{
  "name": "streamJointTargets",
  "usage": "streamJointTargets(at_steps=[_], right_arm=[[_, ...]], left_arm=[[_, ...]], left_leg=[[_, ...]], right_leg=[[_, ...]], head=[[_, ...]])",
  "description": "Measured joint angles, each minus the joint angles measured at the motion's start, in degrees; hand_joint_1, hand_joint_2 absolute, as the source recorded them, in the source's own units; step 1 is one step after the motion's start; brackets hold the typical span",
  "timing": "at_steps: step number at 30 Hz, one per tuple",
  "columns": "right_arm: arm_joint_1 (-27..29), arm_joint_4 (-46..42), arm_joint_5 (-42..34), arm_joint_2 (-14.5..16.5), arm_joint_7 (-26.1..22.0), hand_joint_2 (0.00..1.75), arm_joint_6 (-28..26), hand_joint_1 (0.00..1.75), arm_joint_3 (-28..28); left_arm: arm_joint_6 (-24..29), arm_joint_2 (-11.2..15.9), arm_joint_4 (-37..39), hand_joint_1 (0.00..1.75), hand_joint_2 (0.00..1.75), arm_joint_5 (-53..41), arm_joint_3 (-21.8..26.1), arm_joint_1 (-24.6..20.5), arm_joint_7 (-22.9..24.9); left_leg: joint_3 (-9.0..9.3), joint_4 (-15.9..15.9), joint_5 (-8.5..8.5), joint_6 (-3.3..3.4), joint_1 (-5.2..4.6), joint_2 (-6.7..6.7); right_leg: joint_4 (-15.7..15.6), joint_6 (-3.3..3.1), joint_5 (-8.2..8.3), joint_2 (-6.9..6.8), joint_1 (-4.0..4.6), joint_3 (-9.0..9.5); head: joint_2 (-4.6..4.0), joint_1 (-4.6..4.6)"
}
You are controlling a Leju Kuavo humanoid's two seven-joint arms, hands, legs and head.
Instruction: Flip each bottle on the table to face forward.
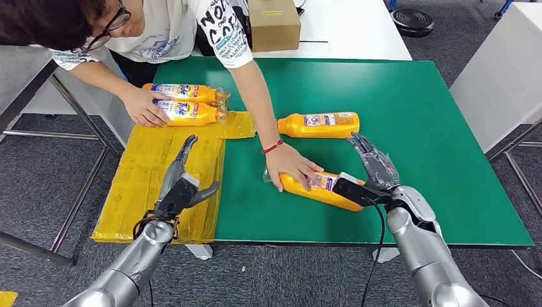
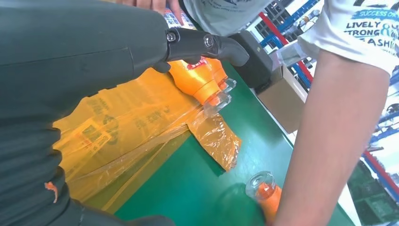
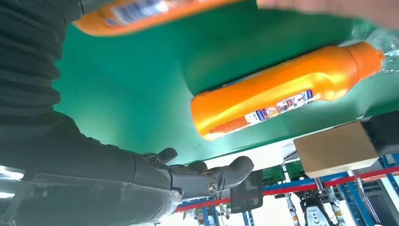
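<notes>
Several orange bottles lie on the green table (image 1: 415,115). Two with their Tide labels up (image 1: 185,102) rest on yellow plastic wrap (image 1: 153,185) at the far left, a person's hand (image 1: 144,105) on them; their capped ends (image 2: 202,80) appear in the left wrist view. A third bottle (image 1: 319,125) (image 3: 282,94) lies mid-table, small-print label up. The person's other hand (image 1: 291,167) presses a fourth bottle (image 1: 323,190) (image 3: 141,12) near the front edge. My right hand (image 1: 374,169) (image 3: 207,176) is open at that bottle's base, thumb not touching it. My left hand (image 1: 182,185) hovers open over the wrap.
The person leans in from the far left, one forearm (image 2: 329,132) stretched across the table's middle. A cardboard box (image 1: 273,24) sits on a white table behind. Another white table (image 1: 505,70) stands to the right. Grey carpet surrounds the table.
</notes>
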Motion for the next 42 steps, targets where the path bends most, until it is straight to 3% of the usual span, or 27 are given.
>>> streamJointTargets(at_steps=[28,42], right_arm=[[1.92,-0.63,-1.18,0.73,-0.45,1.75,-0.60,0.00,0.27],[2.52,-5.24,-3.13,0.40,-1.53,1.75,1.96,0.00,-0.28]], left_arm=[[0.76,-0.68,-1.19,0.00,1.75,0.61,1.11,2.24,0.71],[0.39,-0.68,-1.96,0.00,1.75,0.55,1.20,3.46,1.43]], left_leg=[[0.00,0.00,0.00,0.00,-0.01,0.00],[-0.01,0.00,0.00,0.00,-0.01,-0.01]], right_leg=[[0.00,0.00,0.00,0.00,-0.01,0.01],[0.00,0.00,0.01,0.00,-0.02,0.01]], head=[[0.00,0.00],[0.00,-0.01]])
